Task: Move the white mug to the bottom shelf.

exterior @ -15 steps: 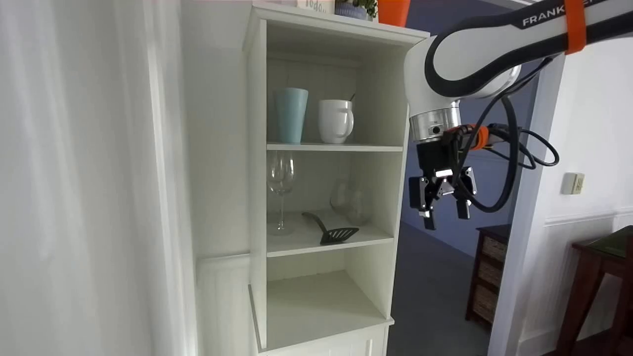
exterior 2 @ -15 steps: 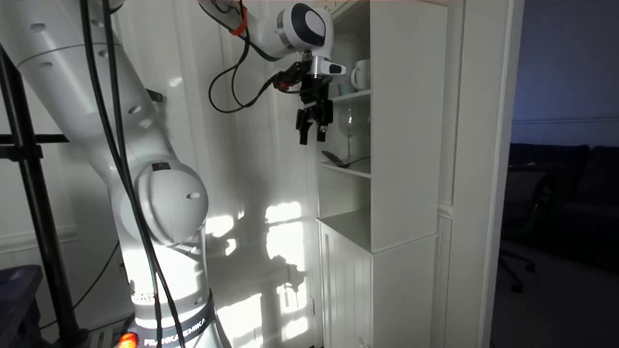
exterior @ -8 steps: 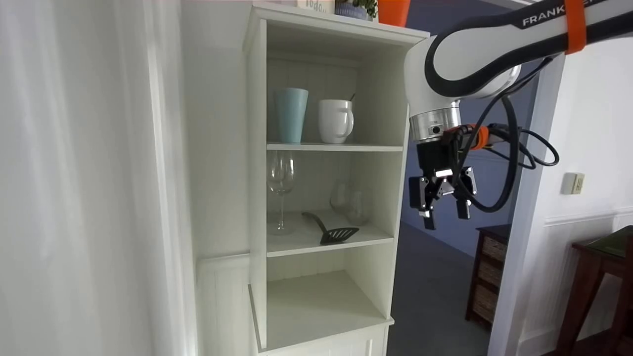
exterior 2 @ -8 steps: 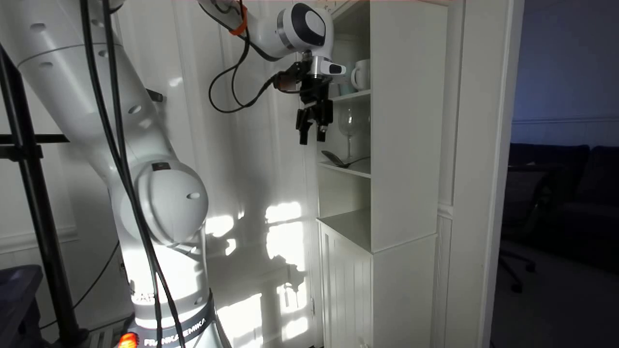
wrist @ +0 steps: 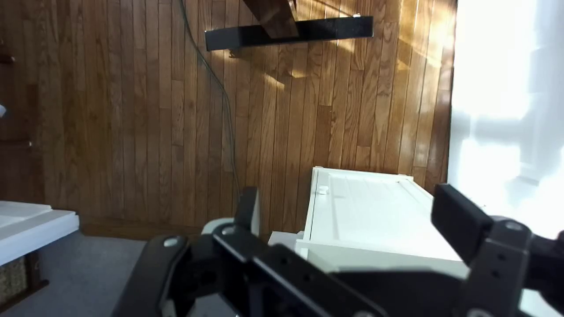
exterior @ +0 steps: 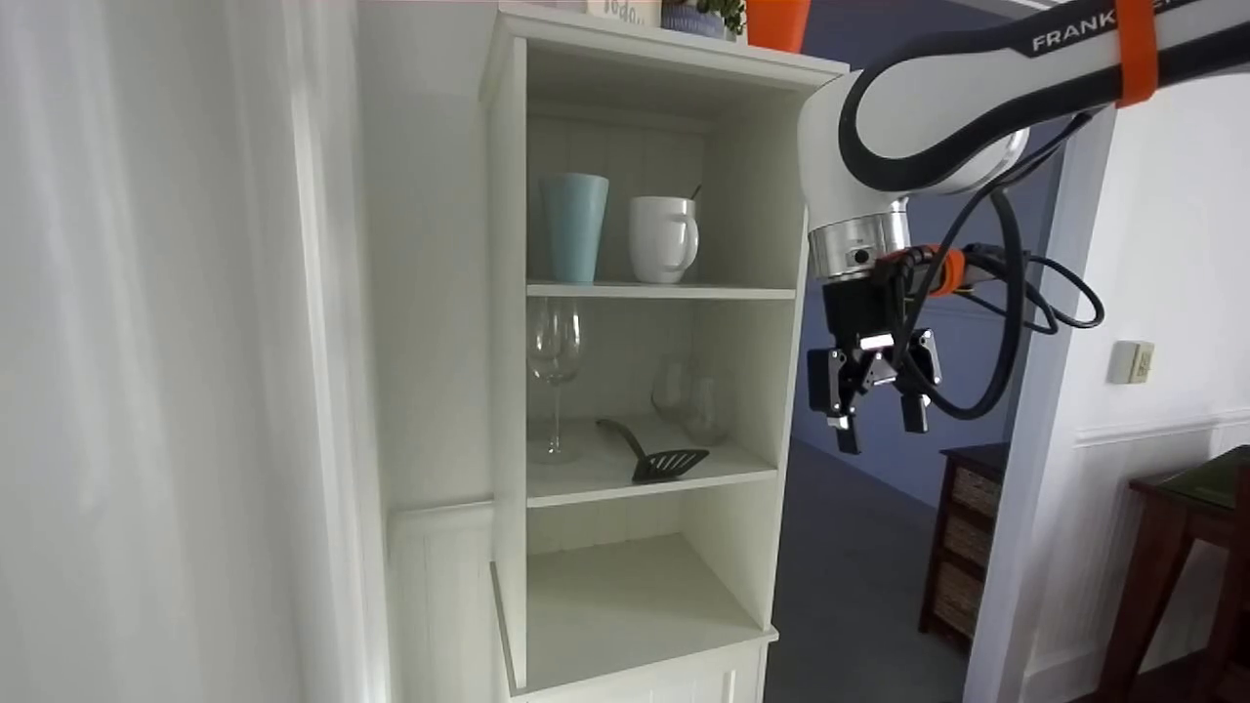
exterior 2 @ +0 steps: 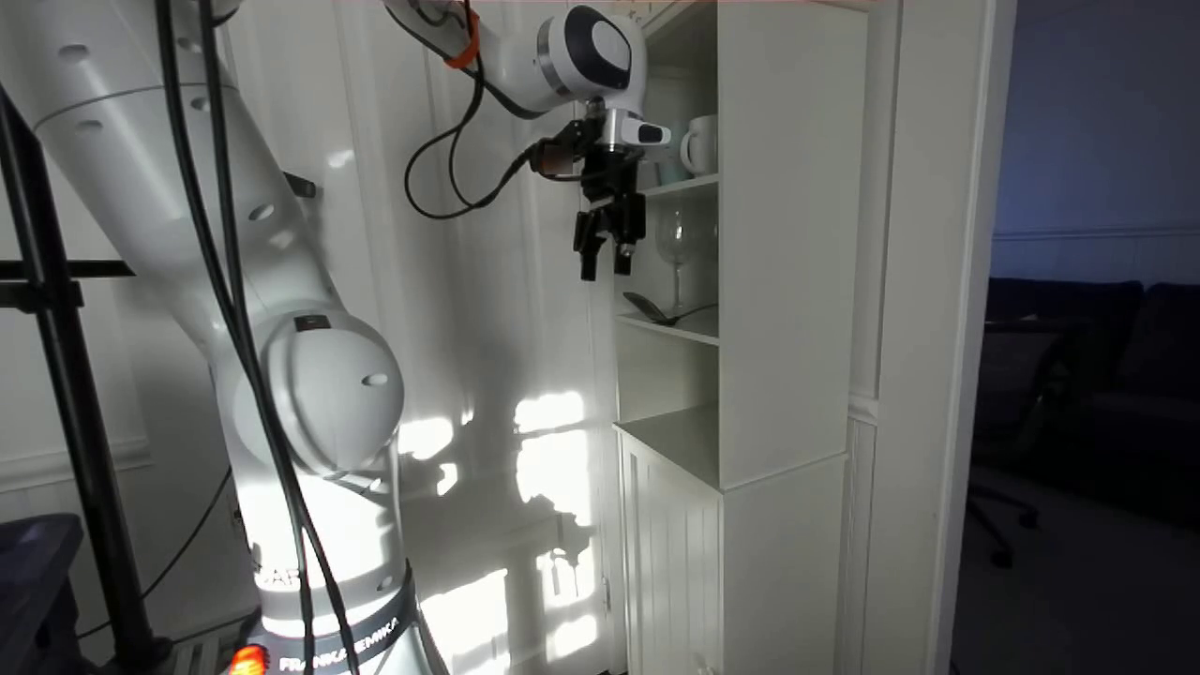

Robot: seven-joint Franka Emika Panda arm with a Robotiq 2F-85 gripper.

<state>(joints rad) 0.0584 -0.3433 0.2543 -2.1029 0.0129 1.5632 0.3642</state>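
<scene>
The white mug stands upright on the top shelf board, its handle toward the right. A thin dark stick shows at its rim. In an exterior view the mug is partly hidden by the cabinet's side wall. The bottom shelf is the lowest open compartment; its board also shows in an exterior view. My gripper points down, open and empty, outside the cabinet's front and lower than the mug. In an exterior view the gripper hangs before the middle compartment. In the wrist view the fingers are wide apart.
A teal tumbler stands left of the mug. The middle shelf holds a stemmed glass, clear glasses and a black slotted spatula. The cabinet's shelf boards and side walls bound the compartments. Cables loop beside the gripper.
</scene>
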